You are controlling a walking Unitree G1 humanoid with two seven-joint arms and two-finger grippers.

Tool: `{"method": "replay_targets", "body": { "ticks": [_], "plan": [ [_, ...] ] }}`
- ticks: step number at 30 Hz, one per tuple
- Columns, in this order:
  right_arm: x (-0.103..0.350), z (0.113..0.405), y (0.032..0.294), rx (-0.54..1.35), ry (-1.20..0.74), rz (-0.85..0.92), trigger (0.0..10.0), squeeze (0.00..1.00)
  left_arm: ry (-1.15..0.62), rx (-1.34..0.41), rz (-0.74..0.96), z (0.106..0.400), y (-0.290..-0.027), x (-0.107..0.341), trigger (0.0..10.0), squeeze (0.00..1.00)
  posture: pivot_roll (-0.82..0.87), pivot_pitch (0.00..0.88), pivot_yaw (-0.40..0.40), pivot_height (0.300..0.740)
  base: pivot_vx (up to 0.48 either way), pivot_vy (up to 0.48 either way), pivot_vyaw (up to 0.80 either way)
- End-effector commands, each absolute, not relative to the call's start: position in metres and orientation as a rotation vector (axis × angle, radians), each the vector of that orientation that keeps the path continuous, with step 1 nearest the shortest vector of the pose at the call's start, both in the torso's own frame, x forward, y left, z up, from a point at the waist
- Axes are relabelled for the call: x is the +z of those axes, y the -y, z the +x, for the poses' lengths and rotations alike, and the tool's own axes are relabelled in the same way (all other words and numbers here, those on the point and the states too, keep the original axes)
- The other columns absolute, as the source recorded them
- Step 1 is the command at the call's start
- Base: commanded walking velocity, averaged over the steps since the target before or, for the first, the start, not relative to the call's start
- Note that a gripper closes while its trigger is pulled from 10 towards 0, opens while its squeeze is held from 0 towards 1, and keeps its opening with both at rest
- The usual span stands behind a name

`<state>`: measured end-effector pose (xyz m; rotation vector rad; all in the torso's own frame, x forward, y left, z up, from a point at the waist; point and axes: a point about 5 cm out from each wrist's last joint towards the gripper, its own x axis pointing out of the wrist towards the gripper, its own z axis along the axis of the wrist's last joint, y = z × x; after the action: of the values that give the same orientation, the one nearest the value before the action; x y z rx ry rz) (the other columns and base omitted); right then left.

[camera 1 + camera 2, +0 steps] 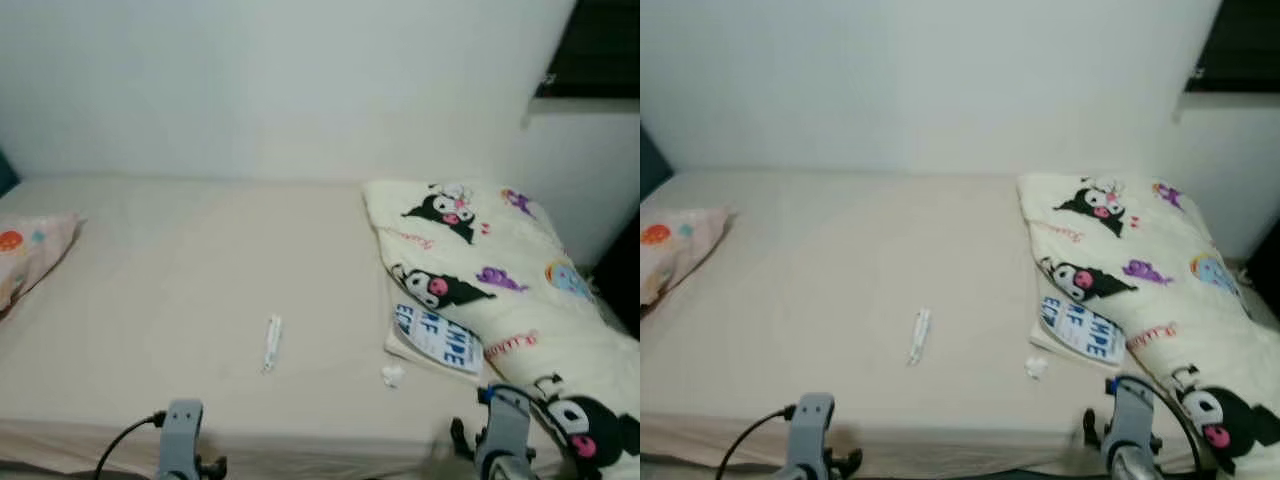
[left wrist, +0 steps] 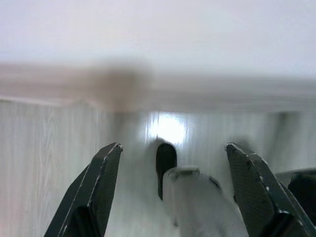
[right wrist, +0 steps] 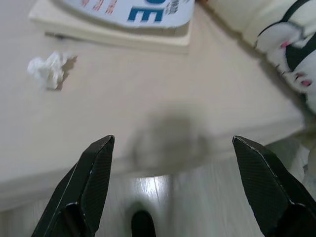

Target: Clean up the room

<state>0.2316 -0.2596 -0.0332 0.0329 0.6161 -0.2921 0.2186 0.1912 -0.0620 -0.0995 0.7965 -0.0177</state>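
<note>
On the bed lie a tube and crumpled tissue; right gripper and left gripper both spread apart.

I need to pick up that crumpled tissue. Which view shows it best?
The right wrist view: the crumpled tissue is large and sharp, beyond the open right pincer. Both eye views show a tiny white speck beside the book.

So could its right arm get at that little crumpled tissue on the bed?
Probably yes. The crumpled tissue lies on bare sheet near the bed's edge, just ahead of the open right gripper, with nothing between them.
</note>
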Motion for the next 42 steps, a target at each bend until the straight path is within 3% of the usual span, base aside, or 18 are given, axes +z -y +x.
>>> {"method": "replay_targets", "body": {
  "ticks": [1, 13, 17, 36, 42],
  "plan": [
    [-0.025, 0.244, 0.254, -0.271, -0.558, 0.059, 10.0, 0.00, -0.765, 0.000, -0.111, 0.225, -0.197, -0.057, 10.0, 0.00, 0.06, 0.057, 0.035, 0.723, 0.000, 0.000, 0.00],
    [0.011, 0.283, 0.245, -0.190, -0.374, 0.098, 10.0, 0.00, -0.682, 0.011, -0.128, 0.243, -0.195, -0.044, 10.0, 0.00, 0.06, 0.059, 0.035, 0.723, 0.000, -0.344, 0.00],
    [0.037, 0.306, 0.222, -0.027, -0.240, 0.138, 10.0, 0.00, -0.583, 0.042, -0.175, 0.262, -0.196, -0.029, 10.0, 0.00, 0.06, 0.076, 0.031, 0.723, 0.000, 0.000, 0.00],
    [0.059, 0.323, 0.188, 0.201, -0.177, 0.153, 10.0, 0.00, -0.299, 0.080, -0.104, 0.316, -0.201, 0.030, 10.0, 0.00, 0.05, 0.080, 0.020, 0.693, 0.000, 0.000, 0.00],
    [0.063, 0.323, 0.183, 0.229, -0.179, 0.155, 10.0, 0.00, -0.224, 0.008, -0.042, 0.331, -0.183, 0.047, 10.0, 0.00, 0.04, 0.103, 0.022, 0.673, 0.000, 0.000, 0.00]
  ]
}}
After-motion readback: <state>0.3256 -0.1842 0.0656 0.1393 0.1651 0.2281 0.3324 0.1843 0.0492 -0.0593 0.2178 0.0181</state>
